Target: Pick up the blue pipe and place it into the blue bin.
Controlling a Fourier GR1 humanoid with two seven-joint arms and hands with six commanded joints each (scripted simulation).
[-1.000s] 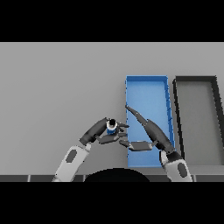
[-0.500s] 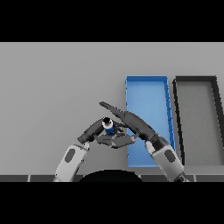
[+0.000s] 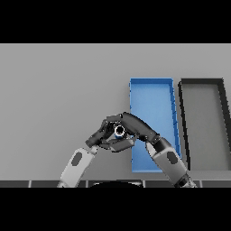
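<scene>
Two hands meet over the blue pipe (image 3: 119, 131), which sits near the front edge of the table (image 3: 54, 90), just left of the blue bin's (image 3: 151, 97) left wall. Only the pipe's round open end shows, ringed by dark fingers. The right hand (image 3: 131, 122) arches over from the bin side with fingers curled down around the pipe; the left hand (image 3: 101, 135) closes in from the other side, its fingers bent against the pipe from below and left. The pipe is already lifted clear of the table.

The step in hand appears to be passing the pipe from the left hand to the right. Doing it well probably means one hand taking the full hold, likely the right since it is nearer the bin, and the left easing away so the pipe is not tugged two ways.

The bin's left wall stands just beside the pipe, so the carry needs enough height to clear that rim. The bin's floor lies bare toward its far end. A dark bin (image 3: 203, 122) stands just beyond the blue bin's right wall.
</scene>
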